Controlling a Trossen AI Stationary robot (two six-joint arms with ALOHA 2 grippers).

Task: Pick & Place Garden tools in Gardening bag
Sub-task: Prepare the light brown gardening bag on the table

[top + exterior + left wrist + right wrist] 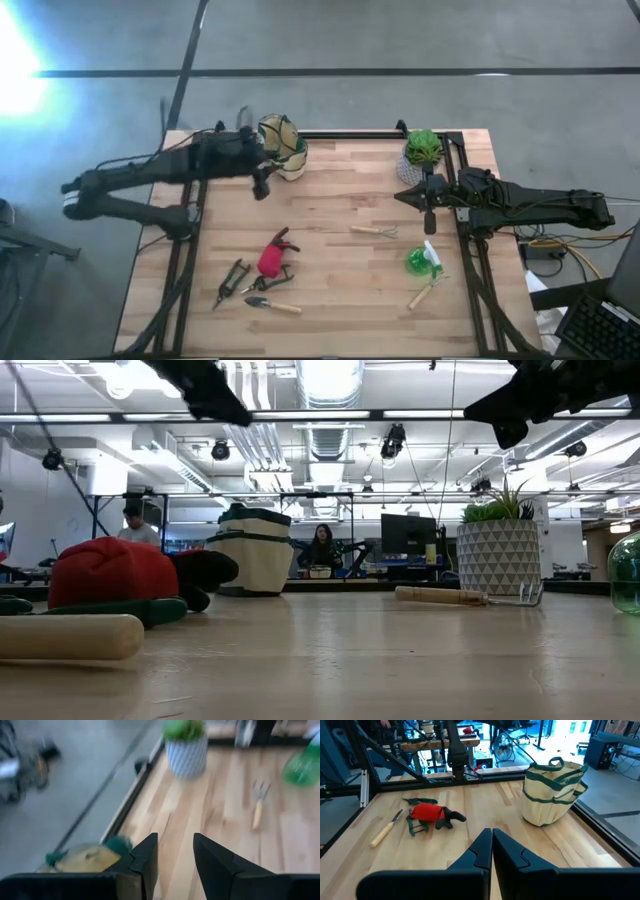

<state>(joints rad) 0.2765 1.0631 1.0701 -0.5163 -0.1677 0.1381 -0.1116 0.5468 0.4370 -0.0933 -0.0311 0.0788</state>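
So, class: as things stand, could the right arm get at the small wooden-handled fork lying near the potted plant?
Probably yes. The right end effector hangs above the table, fingers shut, just beside the fork. Nothing lies between them; the potted plant and spray bottle sit off to either side.

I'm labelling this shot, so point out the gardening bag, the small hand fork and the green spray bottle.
gardening bag (283,146): high view, beige side.
hand fork (372,231): high view, wooden handle.
spray bottle (420,262): high view, round green body.
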